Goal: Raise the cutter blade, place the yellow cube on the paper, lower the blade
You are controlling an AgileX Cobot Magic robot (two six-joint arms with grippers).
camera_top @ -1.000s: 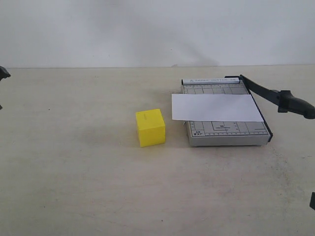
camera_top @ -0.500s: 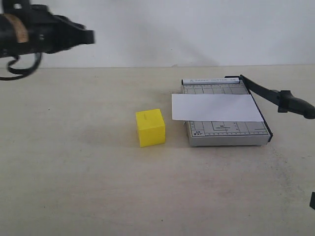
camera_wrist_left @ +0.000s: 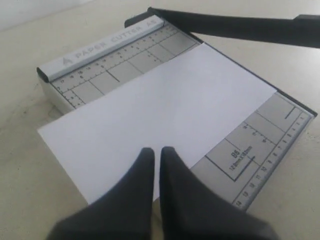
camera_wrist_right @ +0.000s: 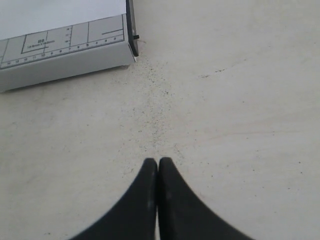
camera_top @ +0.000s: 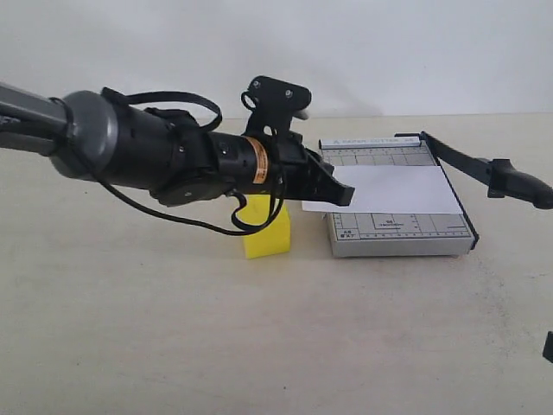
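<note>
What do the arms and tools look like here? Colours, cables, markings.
The left arm has a grey rounded link, a black body, loose black cable loops and an orange label band. The left tool and right tool are black, tapered and unmarked.

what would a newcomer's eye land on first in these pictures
The big black left arm stretches across the exterior view, with its shut left gripper over the left end of the white paper. That sheet lies across the grey cutter base, and the cutter blade angles off to the right. The bright yellow cube sits on the table left of the base, partly hidden behind the arm.
</note>
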